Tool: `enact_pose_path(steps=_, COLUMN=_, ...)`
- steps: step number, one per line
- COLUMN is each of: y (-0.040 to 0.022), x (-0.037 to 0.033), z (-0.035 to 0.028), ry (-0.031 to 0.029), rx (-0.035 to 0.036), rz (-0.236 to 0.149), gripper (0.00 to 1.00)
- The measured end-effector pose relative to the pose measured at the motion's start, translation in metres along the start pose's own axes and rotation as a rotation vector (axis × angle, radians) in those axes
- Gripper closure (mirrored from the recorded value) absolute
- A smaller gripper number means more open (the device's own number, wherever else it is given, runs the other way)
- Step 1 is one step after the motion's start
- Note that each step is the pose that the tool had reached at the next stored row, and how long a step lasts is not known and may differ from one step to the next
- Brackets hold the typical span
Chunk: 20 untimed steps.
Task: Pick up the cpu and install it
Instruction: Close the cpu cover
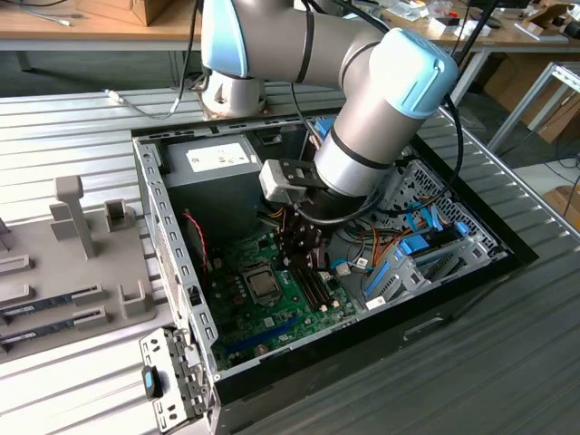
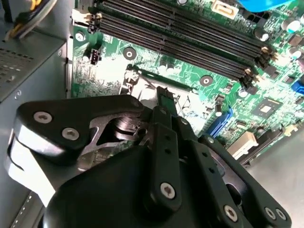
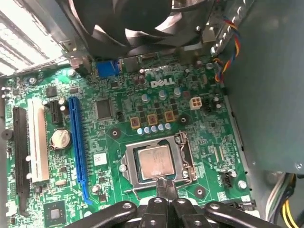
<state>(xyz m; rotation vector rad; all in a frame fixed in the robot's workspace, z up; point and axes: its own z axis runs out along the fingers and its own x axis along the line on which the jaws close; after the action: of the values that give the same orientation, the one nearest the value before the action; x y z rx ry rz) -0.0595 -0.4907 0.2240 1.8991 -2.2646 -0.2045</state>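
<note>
A: Start at the exterior view's left. What's there?

B: A grey fixture tray (image 1: 82, 263) on the slatted metal table (image 1: 72, 136), with upright posts and a few long memory sticks (image 1: 50, 304) lying in its slots. Just beside it sits the open computer case (image 1: 172, 272), lid off, with a grey power-supply box (image 1: 213, 163) in its far corner.

A: And the cpu?

B: The cpu (image 1: 264, 284) lies flat in its socket on the green motherboard (image 1: 272, 313), roughly mid-board. In the first wrist view it is plain: the silvery square (image 3: 155, 162) sits inside the metal socket frame (image 3: 187, 156), with the frame's edges around it. A blue expansion slot (image 3: 77, 147) and a coin cell (image 3: 60, 138) lie to one side, and the black case fan (image 3: 128, 23) beyond.

A: Where is the gripper?

B: The gripper (image 1: 304, 246) hangs inside the case, just above the board and a little toward the exterior view's right of the socket. In the first wrist view its fingertips (image 3: 166, 186) are pressed together at the socket's edge, holding nothing.

A: Further right?

B: Four dark memory slots (image 2: 180, 40) show in the second wrist view, then blue drive brackets (image 1: 412, 258) and orange cables (image 1: 381, 243) at the case's far side
</note>
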Motion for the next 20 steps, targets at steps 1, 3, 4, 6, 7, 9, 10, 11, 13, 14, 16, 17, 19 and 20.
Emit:
enact_pose_path(steps=1, y=-0.0018, x=0.0098, z=0.0020, ry=0.0055, rx=0.0011, rz=-0.023, gripper=0.89)
enact_pose_path(steps=3, y=-0.0042, x=0.0099, z=0.0115, ry=0.0083, rx=0.0018, rz=-0.033, gripper=0.89)
enact_pose_path(steps=4, y=-0.0044, x=0.0099, z=0.0127, ry=0.0086, rx=0.0018, rz=-0.033, gripper=0.89)
enact_pose_path(steps=6, y=-0.0047, x=0.0099, z=0.0140, ry=0.0087, rx=0.0018, rz=-0.033, gripper=0.89)
enact_pose_path(steps=7, y=-0.0050, x=0.0099, z=0.0152, ry=0.0087, rx=0.0018, rz=-0.033, gripper=0.89)
enact_pose_path(steps=9, y=-0.0054, x=0.0102, z=0.0172, ry=0.0086, rx=0.0018, rz=-0.033, gripper=0.89)
enact_pose_path(steps=10, y=-0.0060, x=0.0106, z=0.0188, ry=0.0088, rx=0.0018, rz=-0.033, gripper=0.89)
enact_pose_path(steps=11, y=-0.0063, x=0.0109, z=0.0197, ry=0.0087, rx=0.0019, rz=-0.033, gripper=0.89)
enact_pose_path(steps=13, y=-0.0074, x=0.0152, z=0.0211, ry=0.0084, rx=0.0020, rz=-0.034, gripper=0.89)
enact_pose_path(steps=14, y=-0.0077, x=0.0172, z=0.0211, ry=0.0088, rx=0.0019, rz=-0.034, gripper=0.89)
enact_pose_path(steps=16, y=-0.0083, x=0.0207, z=0.0213, ry=0.0089, rx=0.0018, rz=-0.034, gripper=0.89)
enact_pose_path(steps=17, y=-0.0087, x=0.0226, z=0.0215, ry=0.0088, rx=0.0019, rz=-0.034, gripper=0.89)
enact_pose_path(steps=19, y=-0.0093, x=0.0253, z=0.0219, ry=0.0090, rx=0.0019, rz=-0.035, gripper=0.89)
enact_pose_path(steps=20, y=-0.0095, x=0.0254, z=0.0220, ry=0.0090, rx=0.0019, rz=-0.035, gripper=0.89)
